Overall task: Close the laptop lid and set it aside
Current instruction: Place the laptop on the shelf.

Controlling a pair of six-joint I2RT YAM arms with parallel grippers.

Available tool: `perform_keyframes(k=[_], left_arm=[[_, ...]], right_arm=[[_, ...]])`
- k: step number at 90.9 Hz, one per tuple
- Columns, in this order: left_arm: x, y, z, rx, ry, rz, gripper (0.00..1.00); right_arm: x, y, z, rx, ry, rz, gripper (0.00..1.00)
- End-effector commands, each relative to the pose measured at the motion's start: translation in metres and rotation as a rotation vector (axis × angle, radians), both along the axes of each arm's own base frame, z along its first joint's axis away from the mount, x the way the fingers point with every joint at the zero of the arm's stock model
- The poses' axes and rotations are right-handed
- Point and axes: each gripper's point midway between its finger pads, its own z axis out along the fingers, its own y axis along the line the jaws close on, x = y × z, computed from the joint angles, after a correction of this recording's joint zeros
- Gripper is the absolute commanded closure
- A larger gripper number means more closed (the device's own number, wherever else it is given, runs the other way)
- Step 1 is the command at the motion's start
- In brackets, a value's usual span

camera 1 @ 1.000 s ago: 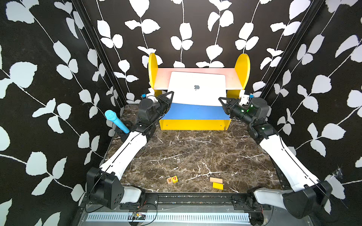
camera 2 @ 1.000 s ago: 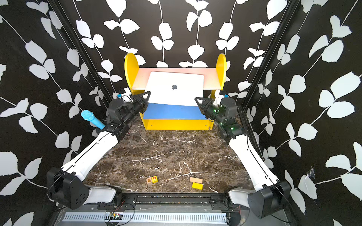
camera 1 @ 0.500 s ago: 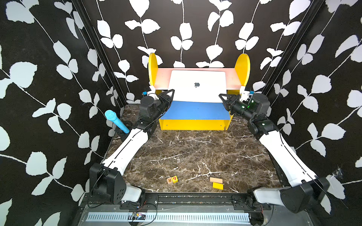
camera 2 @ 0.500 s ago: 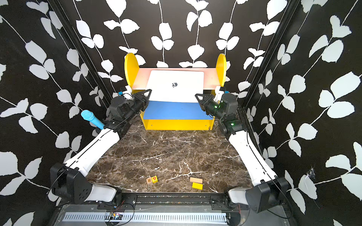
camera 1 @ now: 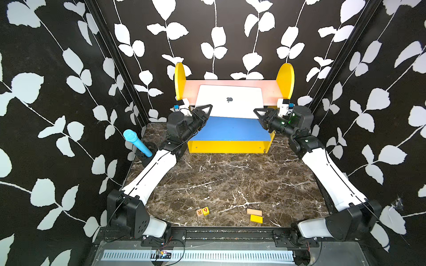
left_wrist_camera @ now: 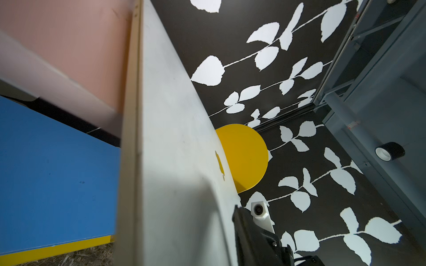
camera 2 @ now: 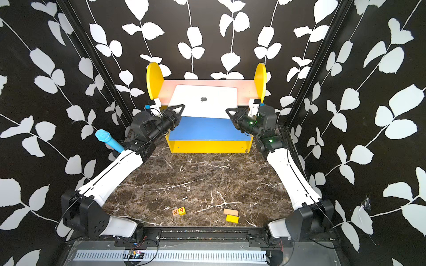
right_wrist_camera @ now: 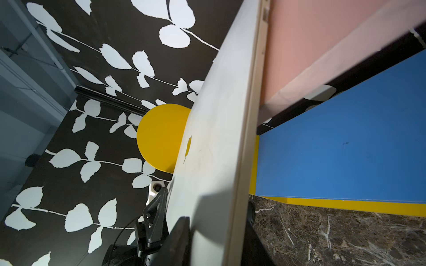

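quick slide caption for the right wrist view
Closed laptop seen edge-on, leaning on the pink backrest above the blue seat of a yellow bench.

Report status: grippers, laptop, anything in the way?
Left gripper, right gripper: jaws at laptop lower corners, grip unclear. Lid shut, laptop leaning on bench backrest. Toy blocks at table front, clear of it.

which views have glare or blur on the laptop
Both top views: the laptop is blown out to flat white, only the logo reads. Left wrist view: it stays mostly sharp, pink panel edge smeared soft. Right wrist view: same blur, shadow over its near end.
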Motion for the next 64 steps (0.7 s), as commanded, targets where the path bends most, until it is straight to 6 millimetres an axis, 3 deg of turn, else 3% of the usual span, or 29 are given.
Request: perform_keyframes(k=[1, 17, 47, 64], left_arm=[[-0.015, -0.005, 0.035, -0.007, -0.106, -0.048, 0.58], [-0.010, -0.005, 0.037, -0.001, -0.106, -0.045, 0.47], [-0.013, 0.000, 0.034, 0.032, -0.100, -0.061, 0.14], [-0.020, 0.006, 0.032, 0.067, -0.100, -0.071, 0.05]], right_arm=[[-0.002, 0.003, 0.008, -0.012, -0.034, 0.036, 0.59], [0.003, 0.000, 0.010, -0.024, -0.029, 0.025, 0.50], [0.000, -0.013, 0.014, -0.060, -0.029, 0.009, 0.37], [-0.008, -0.017, 0.013, -0.066, -0.035, 0.012, 0.36]])
